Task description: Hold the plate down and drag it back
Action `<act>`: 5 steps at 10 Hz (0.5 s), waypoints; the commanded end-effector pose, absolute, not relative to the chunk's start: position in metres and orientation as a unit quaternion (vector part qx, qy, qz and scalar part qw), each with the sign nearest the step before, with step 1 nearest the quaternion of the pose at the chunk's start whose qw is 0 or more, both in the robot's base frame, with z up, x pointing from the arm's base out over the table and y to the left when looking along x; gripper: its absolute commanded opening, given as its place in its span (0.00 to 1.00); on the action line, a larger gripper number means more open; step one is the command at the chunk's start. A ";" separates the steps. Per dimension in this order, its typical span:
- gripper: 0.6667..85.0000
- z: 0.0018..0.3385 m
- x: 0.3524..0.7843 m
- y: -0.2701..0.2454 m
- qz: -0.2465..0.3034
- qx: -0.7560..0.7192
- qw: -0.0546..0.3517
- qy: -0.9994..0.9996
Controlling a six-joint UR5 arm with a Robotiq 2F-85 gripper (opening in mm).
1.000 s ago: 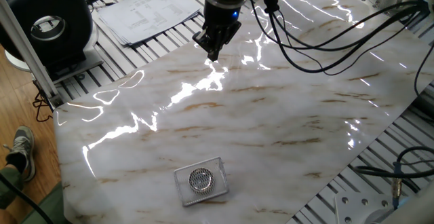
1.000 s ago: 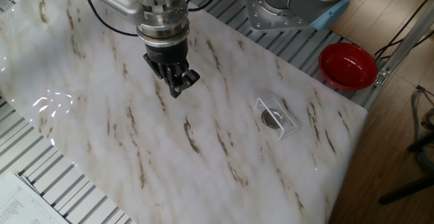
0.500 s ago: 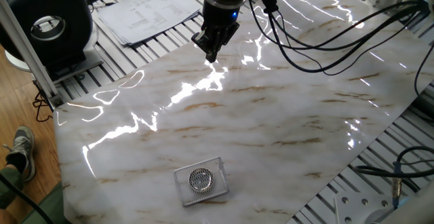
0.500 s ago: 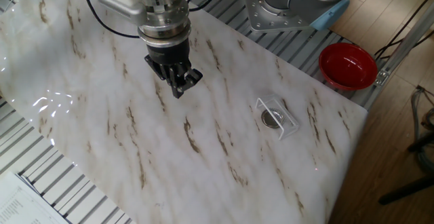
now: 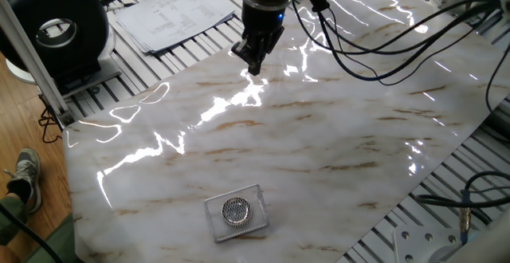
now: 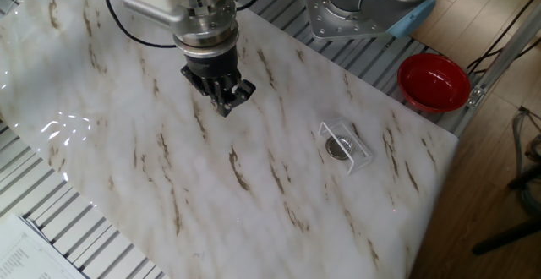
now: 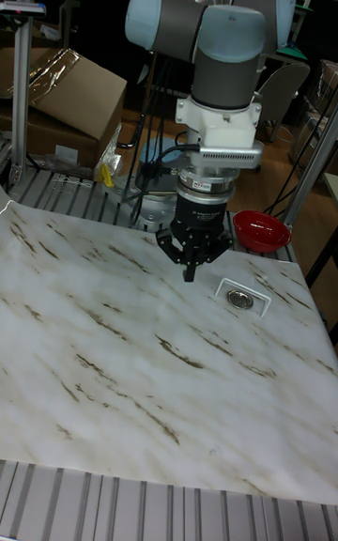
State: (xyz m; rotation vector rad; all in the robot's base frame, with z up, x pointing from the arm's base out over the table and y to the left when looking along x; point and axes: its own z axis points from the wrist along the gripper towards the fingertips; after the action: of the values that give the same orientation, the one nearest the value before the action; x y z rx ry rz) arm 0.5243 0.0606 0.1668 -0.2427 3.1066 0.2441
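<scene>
The plate (image 5: 236,209) is a small silvery disc with a mesh centre, lying inside a clear square plastic box (image 5: 217,224) near one edge of the marble-patterned sheet. It also shows in the other fixed view, plate (image 6: 339,148), and in the tall view, plate (image 7: 240,297). My gripper (image 5: 253,65) hangs over the sheet well away from the plate, fingers pressed together and holding nothing. In the other fixed view the gripper (image 6: 228,106) is to the left of the box, and in the tall view the gripper (image 7: 191,272) hovers just left of it.
A red bowl (image 6: 434,80) sits off the sheet beyond the box. Papers (image 5: 171,12) and a black round device (image 5: 56,32) lie past the far corner. Black cables (image 5: 374,52) trail from the wrist across the sheet. A cardboard box (image 7: 61,95) stands behind the table.
The gripper has turned a little about its wrist and edged slightly toward the plate's side. The plate and box have not moved.
</scene>
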 end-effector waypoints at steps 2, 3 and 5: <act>0.01 0.168 0.500 0.119 0.139 -0.064 0.018 0.988; 0.01 0.163 0.487 0.143 0.149 -0.060 0.017 0.987; 0.01 0.144 0.471 0.171 0.134 -0.054 0.014 0.989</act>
State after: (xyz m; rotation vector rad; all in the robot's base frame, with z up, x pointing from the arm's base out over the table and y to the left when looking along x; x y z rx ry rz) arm 0.4943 0.1268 0.1580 -0.2037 3.0836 0.3847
